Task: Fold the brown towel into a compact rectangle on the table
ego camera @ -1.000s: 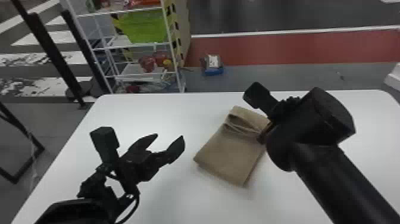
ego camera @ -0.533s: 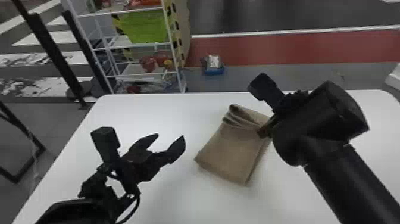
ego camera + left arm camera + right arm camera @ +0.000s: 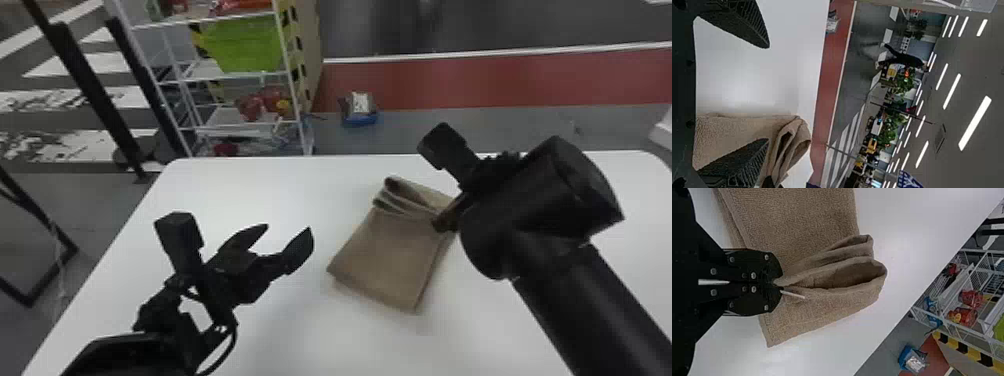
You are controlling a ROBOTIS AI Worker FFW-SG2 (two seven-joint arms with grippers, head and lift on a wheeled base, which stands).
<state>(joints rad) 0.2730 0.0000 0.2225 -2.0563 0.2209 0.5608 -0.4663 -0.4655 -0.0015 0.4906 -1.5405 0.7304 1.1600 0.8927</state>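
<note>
The brown towel lies folded on the white table, its far end bunched in raised layers. At its right edge, my right gripper is shut on the cloth; in the right wrist view, the closed right gripper pinches a fold of the towel, with loops standing up beside it. My left gripper stands open to the left of the towel, apart from it. From the left wrist, the left gripper has its fingers spread, one of them in front of the towel.
The white table has its far edge beyond the towel. Behind it at the left stand a wire shelf with a green bin and a black post. A blue package lies on the floor.
My right gripper has moved slightly with the pinched cloth, and the bunched layers at the far end have shifted and risen. The left arm has kept still.
</note>
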